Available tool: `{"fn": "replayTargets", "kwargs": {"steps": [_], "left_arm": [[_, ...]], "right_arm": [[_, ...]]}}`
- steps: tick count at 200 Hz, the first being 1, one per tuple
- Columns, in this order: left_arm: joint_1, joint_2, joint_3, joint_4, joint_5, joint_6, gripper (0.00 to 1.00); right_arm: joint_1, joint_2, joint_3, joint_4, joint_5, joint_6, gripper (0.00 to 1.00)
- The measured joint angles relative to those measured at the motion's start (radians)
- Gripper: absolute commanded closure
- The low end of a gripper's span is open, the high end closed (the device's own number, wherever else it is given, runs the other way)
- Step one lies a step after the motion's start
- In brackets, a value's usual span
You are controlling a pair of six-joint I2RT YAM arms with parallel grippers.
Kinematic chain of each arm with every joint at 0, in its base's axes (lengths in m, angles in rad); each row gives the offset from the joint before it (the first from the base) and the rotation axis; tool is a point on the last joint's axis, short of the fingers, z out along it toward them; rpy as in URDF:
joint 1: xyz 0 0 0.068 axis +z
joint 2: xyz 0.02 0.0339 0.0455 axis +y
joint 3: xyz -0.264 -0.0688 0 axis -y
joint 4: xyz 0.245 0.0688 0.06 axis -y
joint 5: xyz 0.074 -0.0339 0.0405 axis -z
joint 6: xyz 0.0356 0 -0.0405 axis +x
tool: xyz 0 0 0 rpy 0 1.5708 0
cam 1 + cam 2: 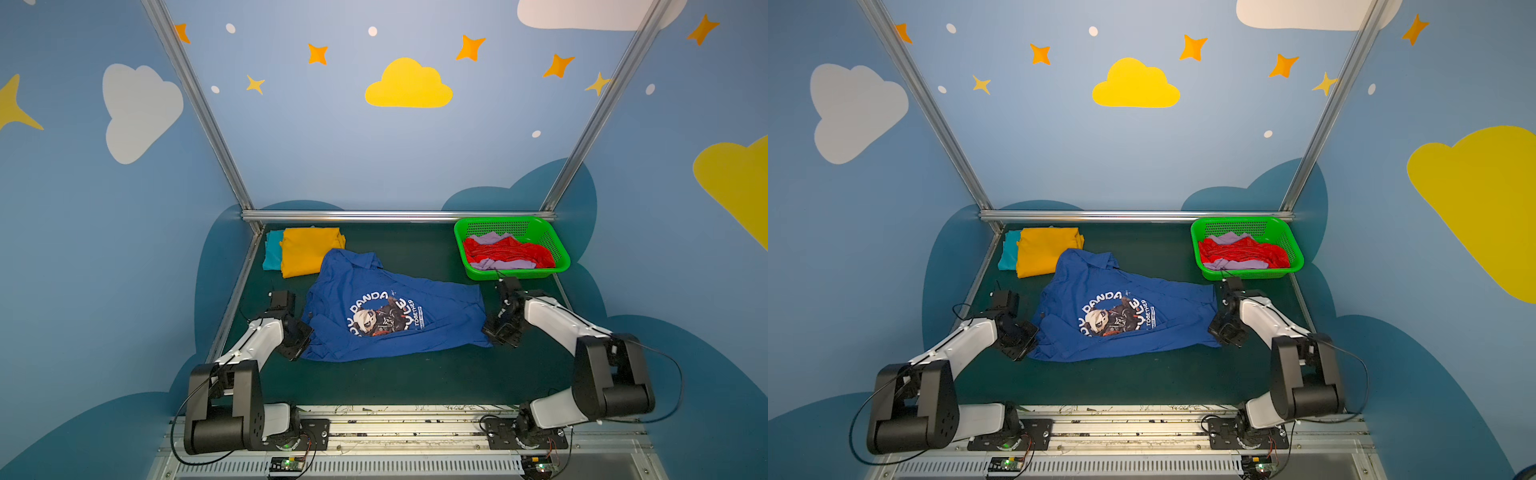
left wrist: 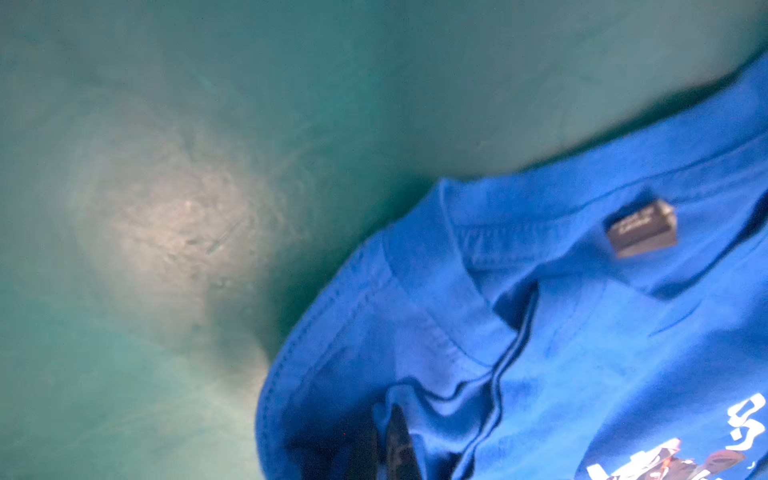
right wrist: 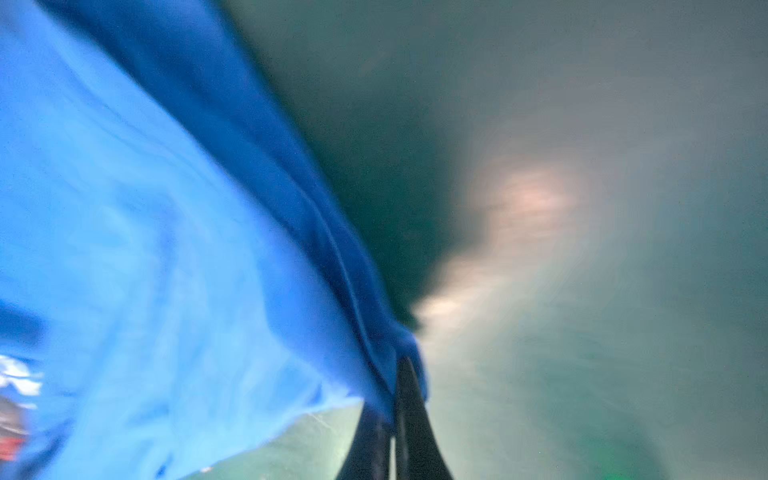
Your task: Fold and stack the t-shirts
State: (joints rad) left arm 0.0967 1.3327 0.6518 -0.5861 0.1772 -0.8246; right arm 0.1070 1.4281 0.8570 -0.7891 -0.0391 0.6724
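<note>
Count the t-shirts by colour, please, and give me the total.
blue t-shirt: 1
yellow t-shirt: 1
teal t-shirt: 1
red t-shirt: 1
lilac t-shirt: 1 (two lilac patches show around the red one; I take them as one shirt)
Total: 5

White links point(image 1: 257, 338), black joints point(image 1: 226, 401)

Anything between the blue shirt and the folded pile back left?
Nothing visible. The blue shirt lies up against the yellow shirt topping that pile, over the teal shirt. The left gripper and right gripper are each shut on its edge. The basket sits far right, off the path.
</note>
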Motion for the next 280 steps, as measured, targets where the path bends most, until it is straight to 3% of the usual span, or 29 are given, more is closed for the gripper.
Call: {"fn": "replayTargets", "kwargs": {"steps": [23, 44, 95, 105, 113, 123, 142, 167, 194, 215, 239, 280], "left_arm": [[0.011, 0.009, 0.007, 0.002, 0.019, 0.002, 0.96], [0.022, 0.01, 0.005, 0.002, 0.037, 0.003, 0.96], [0.031, -0.005, -0.034, 0.002, 0.056, 0.01, 0.96], [0.032, -0.019, -0.043, 0.0, 0.063, 0.01, 0.96], [0.032, -0.031, -0.051, -0.005, 0.068, 0.01, 0.91], [0.032, -0.051, -0.063, -0.014, 0.073, 0.019, 0.73], [0.032, -0.094, -0.074, -0.048, 0.077, 0.021, 0.48], [0.015, -0.172, -0.047, -0.133, 0.044, 0.033, 0.41], [-0.098, -0.318, 0.055, -0.219, -0.052, 0.043, 0.54], [-0.238, -0.378, 0.121, -0.232, -0.102, 0.024, 0.52], [-0.339, -0.317, 0.113, -0.22, -0.101, -0.021, 0.45], [-0.524, -0.14, 0.055, -0.178, -0.104, -0.117, 0.46]], "right_arm": [[-0.093, -0.14, 0.028, -0.035, 0.032, -0.047, 1.0], [-0.113, -0.216, 0.013, -0.048, 0.05, -0.069, 1.0], [-0.119, -0.178, -0.16, -0.045, 0.014, -0.008, 1.0], [-0.119, -0.167, -0.189, -0.038, 0.004, 0.006, 0.75], [-0.119, -0.164, -0.207, -0.036, -0.001, 0.016, 0.6], [-0.119, -0.165, -0.224, -0.037, -0.004, 0.027, 0.49], [-0.12, -0.17, -0.227, -0.039, -0.003, 0.035, 0.46], [-0.117, -0.208, -0.187, -0.076, 0.017, 0.034, 0.47], [-0.082, -0.286, -0.082, -0.108, 0.072, 0.025, 0.48], [-0.02, -0.34, -0.026, -0.109, 0.106, 0.019, 0.48], [0.032, -0.344, -0.008, -0.11, 0.118, 0.019, 0.48], [0.038, -0.328, -0.011, -0.105, 0.095, 0.019, 0.5]]}}
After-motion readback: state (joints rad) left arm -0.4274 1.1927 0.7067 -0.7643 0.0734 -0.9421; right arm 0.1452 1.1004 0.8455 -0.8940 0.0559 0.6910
